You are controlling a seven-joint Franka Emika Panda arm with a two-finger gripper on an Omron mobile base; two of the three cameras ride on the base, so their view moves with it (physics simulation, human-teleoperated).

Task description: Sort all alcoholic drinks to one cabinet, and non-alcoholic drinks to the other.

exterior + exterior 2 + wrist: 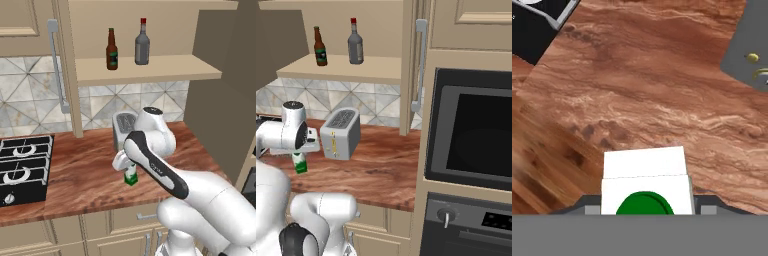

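Observation:
My gripper (130, 169) is shut on the small green-and-white carton (131, 177), pointing down at the wooden counter (85, 170) in front of the toaster. The carton (300, 163) hangs below the hand (301, 156), its base above the countertop. In the hand view the carton's white peaked top (645, 172) sits between my fingertips (646, 209). The brown beer bottle (112, 50) (319, 47) and the grey bottle with a red cap (142, 44) (355, 44) stand upright side by side on the shelf of the open cabinet (165, 69) (361, 71).
A silver toaster (122, 127) (341, 134) stands just behind the carton. The stove (22, 165) lies at the left. The open cabinet door with its grey handle (55, 65) (420, 65) juts out. A wall oven (476, 135) fills the right.

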